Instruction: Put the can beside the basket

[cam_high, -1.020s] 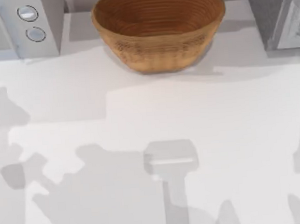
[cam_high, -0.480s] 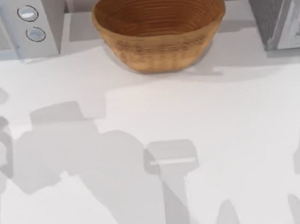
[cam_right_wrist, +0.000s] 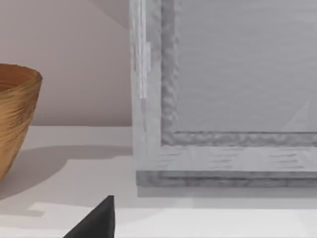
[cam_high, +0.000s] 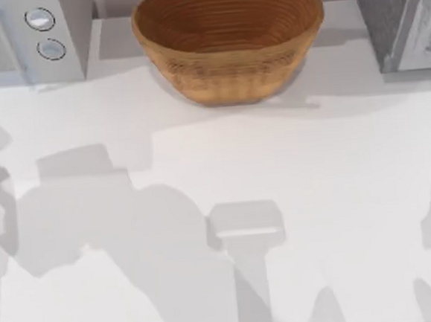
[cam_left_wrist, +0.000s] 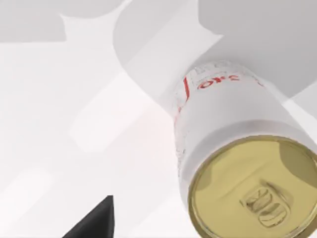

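The can (cam_left_wrist: 237, 163) stands close below my left wrist camera. It is silver-white with red lettering and a gold top with a pull tab, and it rests on the white table. A black piece of my left gripper (cam_left_wrist: 94, 220) shows beside it, apart from the can. The basket (cam_high: 228, 37), tan and woven with ribbed rings inside, sits at the back middle of the table. Its side (cam_right_wrist: 15, 119) also appears in the right wrist view, with a black piece of my right gripper (cam_right_wrist: 96, 220) in front.
A white microwave (cam_high: 26, 38) with two round knobs stands at the back left. A grey appliance (cam_high: 402, 16) stands at the back right, and its front panel (cam_right_wrist: 223, 99) faces the right wrist camera. Arm shadows lie across the white table (cam_high: 335, 166).
The large arm shadow on the table's left side has shifted up toward the back and spread wider. The basket and the appliances have not moved.
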